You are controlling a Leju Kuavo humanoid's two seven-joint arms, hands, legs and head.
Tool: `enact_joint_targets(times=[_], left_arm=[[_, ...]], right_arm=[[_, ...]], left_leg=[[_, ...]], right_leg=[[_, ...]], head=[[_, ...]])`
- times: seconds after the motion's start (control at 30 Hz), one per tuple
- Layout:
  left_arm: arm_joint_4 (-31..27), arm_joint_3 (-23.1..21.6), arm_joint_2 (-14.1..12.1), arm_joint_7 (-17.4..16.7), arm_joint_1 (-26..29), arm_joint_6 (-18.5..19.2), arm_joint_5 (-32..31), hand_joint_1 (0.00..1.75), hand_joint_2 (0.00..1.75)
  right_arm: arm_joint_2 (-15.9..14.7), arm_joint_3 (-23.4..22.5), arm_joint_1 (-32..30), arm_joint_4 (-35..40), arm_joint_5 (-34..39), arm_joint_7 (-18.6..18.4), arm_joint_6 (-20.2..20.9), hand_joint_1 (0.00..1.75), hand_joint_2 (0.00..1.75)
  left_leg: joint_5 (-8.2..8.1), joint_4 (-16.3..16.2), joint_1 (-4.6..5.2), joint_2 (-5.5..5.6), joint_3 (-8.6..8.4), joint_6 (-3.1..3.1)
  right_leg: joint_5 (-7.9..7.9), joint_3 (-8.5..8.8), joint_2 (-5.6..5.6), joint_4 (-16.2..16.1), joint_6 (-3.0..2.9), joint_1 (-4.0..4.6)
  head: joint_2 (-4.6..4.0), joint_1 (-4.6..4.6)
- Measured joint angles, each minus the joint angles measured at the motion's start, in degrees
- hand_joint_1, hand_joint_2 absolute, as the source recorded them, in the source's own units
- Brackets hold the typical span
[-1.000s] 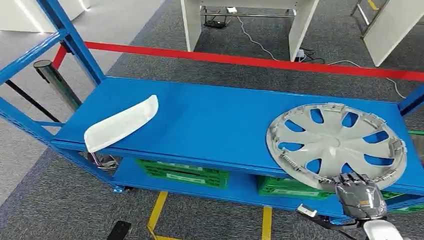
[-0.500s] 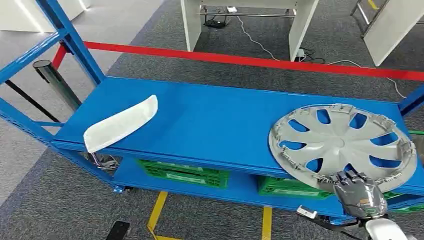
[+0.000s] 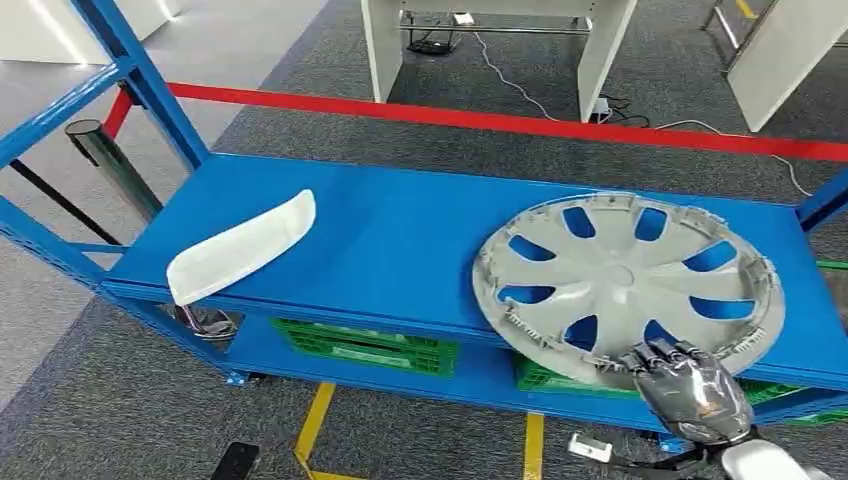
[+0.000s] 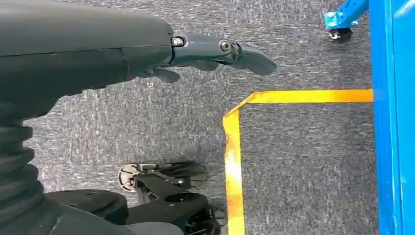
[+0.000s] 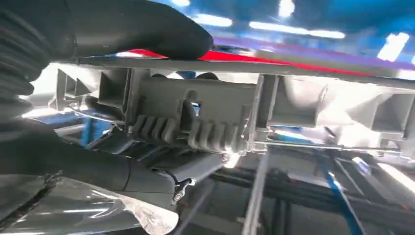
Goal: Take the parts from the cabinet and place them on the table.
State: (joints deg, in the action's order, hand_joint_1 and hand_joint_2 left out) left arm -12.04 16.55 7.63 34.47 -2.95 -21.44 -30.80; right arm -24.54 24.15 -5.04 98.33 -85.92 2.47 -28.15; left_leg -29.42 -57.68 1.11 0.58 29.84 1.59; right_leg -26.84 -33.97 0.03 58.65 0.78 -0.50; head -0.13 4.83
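Note:
A grey wheel cover [image 3: 620,285] with several spokes is held up over the blue cabinet shelf [image 3: 420,240], its near rim past the shelf's front edge. My right hand [image 3: 688,388] grips that near rim; in the right wrist view the thumb [image 5: 147,29] lies on one face of the ribbed rim [image 5: 205,122] and the fingers curl under the other. A white curved panel [image 3: 240,248] rests at the shelf's left front corner. My left hand [image 4: 205,51] hangs over the carpet, fingers straight and holding nothing.
Green crates [image 3: 370,345] sit on the lower shelf. Blue uprights [image 3: 140,70] frame the cabinet's left side. A red barrier tape [image 3: 520,122] runs behind it, with white table legs [image 3: 385,45] beyond. Yellow floor tape [image 4: 235,147] marks the carpet in front.
The wheel cover has been lifted off the shelf and carried left by my right hand. The white panel has not moved.

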Motion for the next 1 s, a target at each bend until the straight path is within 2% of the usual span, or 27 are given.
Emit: enact_joint_targets(times=[0.1, 0.13, 0.17, 0.33, 0.37, 0.4, 0.5, 0.53, 0.7, 0.8, 1.0], left_arm=[[0.0, 0.1, 0.0, 0.0, 0.0, 0.0, 0.0, 0.00, 1.75], [0.0, 0.2, 0.0, 0.0, 0.0, 0.0, 0.0, 0.00, 1.75], [0.0, 0.3, 0.0, 0.0, 0.0, 0.0, -0.1, 0.00, 1.75], [0.0, 0.6, 0.0, 0.0, 0.0, -0.4, -0.7, 0.00, 1.75], [0.0, 0.6, 0.0, 0.0, 0.0, -0.5, -0.9, 0.00, 1.75], [0.0, 0.6, 0.0, 0.0, 0.1, -0.7, -0.9, 0.00, 1.75], [0.0, 0.7, 0.0, 0.5, 0.1, -0.7, -0.9, 0.00, 1.75], [0.0, 0.7, 0.0, 0.6, 0.1, -0.7, -0.9, 0.00, 1.75], [0.0, 1.0, 0.2, 1.6, 0.1, 0.0, -0.4, 0.00, 1.75], [0.0, 1.2, 0.3, -0.2, 0.1, -0.4, -1.1, 0.00, 1.75], [0.0, 1.2, 0.4, -0.3, 0.1, -1.0, -1.4, 0.00, 1.75]], right_arm=[[-0.4, 1.0, 0.1, 1.7, 0.1, 0.5, 0.0, 1.47, 1.75], [-0.4, 1.3, 0.1, 2.1, 0.1, 0.6, 0.0, 1.40, 1.75], [-0.6, 1.6, 0.2, 2.5, 0.3, 0.7, 0.0, 1.43, 1.75], [-2.4, 3.9, 2.3, 5.4, 2.0, 1.7, 0.2, 1.38, 1.75], [-2.8, 4.4, 2.8, 6.0, 2.4, 1.7, 0.3, 1.45, 1.75], [-3.1, 4.8, 3.2, 6.5, 2.7, 1.8, 0.5, 1.40, 1.75], [-4.0, 5.9, 4.1, 7.6, 3.1, 1.8, 0.9, 1.48, 1.75], [-4.2, 6.1, 4.3, 7.9, 3.3, 1.8, 0.9, 1.43, 1.75], [-5.2, 8.1, 5.5, 8.9, 3.8, 1.6, 1.1, 1.43, 1.75], [-5.5, 9.1, 5.8, 9.1, 3.5, 1.2, 1.0, 1.43, 1.75], [-5.7, 10.6, 5.9, 9.1, 3.0, 1.1, 1.0, 1.43, 1.75]], left_leg=[[0.00, 0.0, 0.00, 0.01, 0.01, 0.00], [0.00, 0.0, 0.00, 0.01, 0.03, 0.00], [0.00, 0.0, 0.00, 0.01, 0.03, 0.00], [0.00, 0.0, 0.01, 0.00, 0.03, 0.00], [0.00, 0.0, 0.01, 0.01, 0.02, 0.00], [0.00, 0.0, 0.01, 0.02, 0.02, 0.00], [0.00, 0.0, 0.01, 0.04, 0.03, 0.00], [0.00, 0.0, 0.01, 0.04, 0.03, 0.00], [0.00, 0.0, 0.01, 0.03, 0.02, 0.00], [0.00, 0.0, 0.01, 0.04, 0.03, 0.00], [0.00, 0.0, 0.01, 0.03, 0.03, 0.00]], right_leg=[[0.00, 0.00, -0.03, 0.0, 0.01, 0.00], [0.00, 0.00, -0.03, 0.0, 0.01, 0.00], [0.00, 0.00, -0.03, 0.0, 0.01, -0.01], [0.00, 0.00, -0.01, 0.0, 0.01, -0.01], [0.00, 0.00, -0.02, 0.0, 0.01, -0.01], [0.00, 0.00, -0.04, 0.0, 0.01, -0.01], [0.00, 0.00, -0.07, 0.0, 0.01, -0.01], [0.00, 0.00, -0.06, 0.0, 0.01, -0.01], [0.00, -0.01, -0.05, 0.0, 0.01, -0.01], [-0.01, -0.01, -0.06, 0.0, 0.02, -0.01], [-0.01, -0.01, -0.05, 0.0, 0.02, -0.01]], head=[[0.00, 0.00], [0.00, 0.00], [0.00, 0.00], [0.00, 0.00], [0.00, 0.00], [0.00, 0.02], [0.00, 0.02], [0.00, 0.00], [0.00, 0.00], [0.00, 0.00], [0.00, 0.00]])
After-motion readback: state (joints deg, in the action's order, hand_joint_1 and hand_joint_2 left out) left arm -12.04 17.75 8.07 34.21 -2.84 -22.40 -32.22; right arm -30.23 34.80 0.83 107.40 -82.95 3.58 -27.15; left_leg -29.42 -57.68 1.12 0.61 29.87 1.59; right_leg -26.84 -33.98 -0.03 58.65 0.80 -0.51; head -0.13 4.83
